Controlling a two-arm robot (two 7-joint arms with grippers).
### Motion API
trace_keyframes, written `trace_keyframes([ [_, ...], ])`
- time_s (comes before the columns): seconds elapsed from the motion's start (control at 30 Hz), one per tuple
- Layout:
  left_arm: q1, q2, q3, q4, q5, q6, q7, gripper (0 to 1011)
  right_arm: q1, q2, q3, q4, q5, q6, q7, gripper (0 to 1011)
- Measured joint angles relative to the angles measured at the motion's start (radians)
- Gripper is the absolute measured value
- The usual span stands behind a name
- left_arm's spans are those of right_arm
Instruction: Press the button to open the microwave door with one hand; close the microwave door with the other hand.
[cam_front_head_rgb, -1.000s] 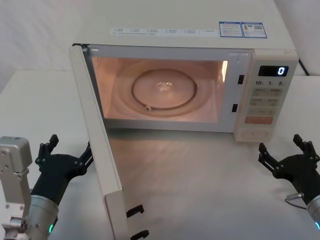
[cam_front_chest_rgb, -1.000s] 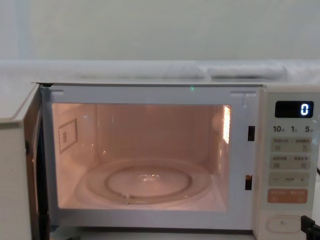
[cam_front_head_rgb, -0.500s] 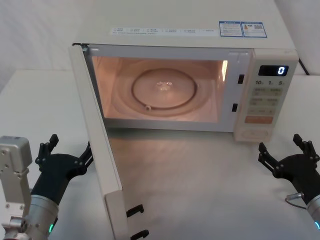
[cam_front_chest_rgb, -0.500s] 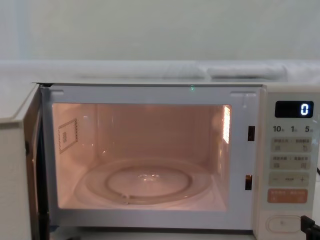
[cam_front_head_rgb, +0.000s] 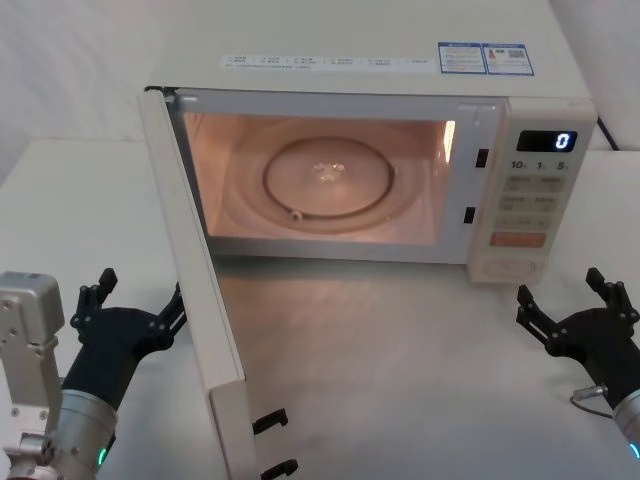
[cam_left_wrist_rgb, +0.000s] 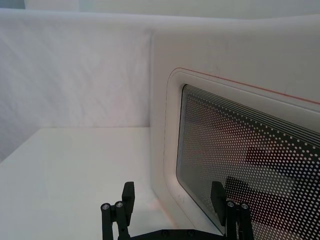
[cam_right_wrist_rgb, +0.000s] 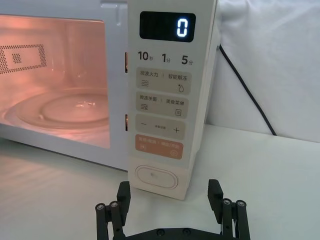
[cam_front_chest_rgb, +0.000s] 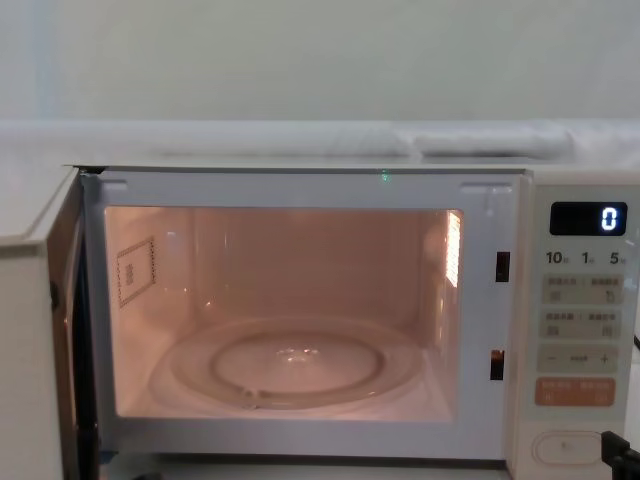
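Standing wide open off the microwave (cam_front_head_rgb: 380, 90), the microwave door (cam_front_head_rgb: 195, 270) looks rigid, light on its hinge, best pushed flat on its outer face by the spread-fingered left gripper (cam_front_head_rgb: 130, 310) beside it

The head camera looked down from above at the open microwave (cam_front_head_rgb: 380, 150). The chest camera faced its lit cavity level and close. The left wrist camera sat near the door (cam_left_wrist_rgb: 240, 150), outside it; the right wrist camera faced the button (cam_right_wrist_rgb: 156, 177). All shared the oven.
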Motion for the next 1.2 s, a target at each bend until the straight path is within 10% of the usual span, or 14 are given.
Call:
trace_keyframes([
  [1.2,0.000,0.000,0.000,0.000,0.000,0.000,0.000,1001,0.000,0.000,0.000,0.000,0.000,0.000,0.000,1002],
])
